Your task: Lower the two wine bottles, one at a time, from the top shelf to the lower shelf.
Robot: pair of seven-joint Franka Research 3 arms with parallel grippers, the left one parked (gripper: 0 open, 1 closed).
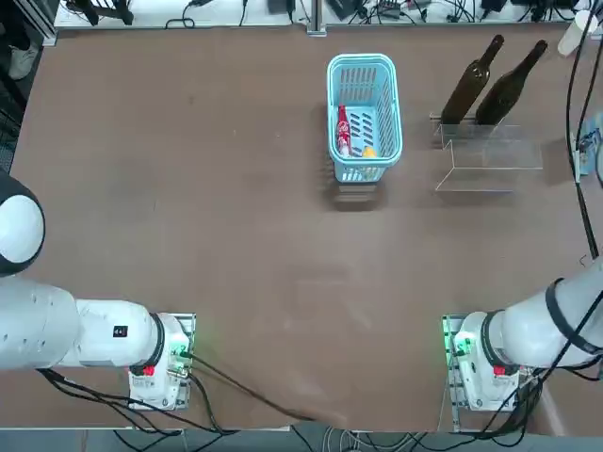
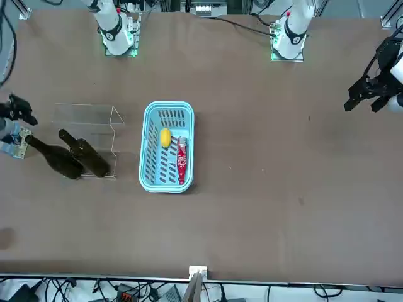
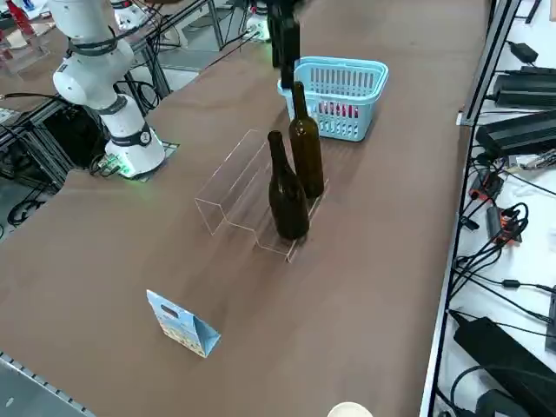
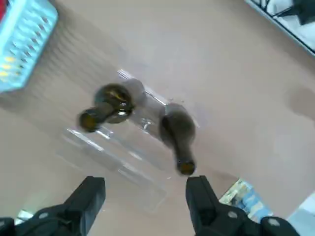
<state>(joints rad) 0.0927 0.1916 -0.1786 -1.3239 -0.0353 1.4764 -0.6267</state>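
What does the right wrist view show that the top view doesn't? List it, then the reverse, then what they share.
Right wrist view only: the right gripper, open with nothing between its fingers, above the table near the rack.

Top view only: the left arm, the right arm's base and a person's shoe.

Both: the two dark bottles upright on the clear rack, and the blue basket, though the right wrist view cuts the basket off.
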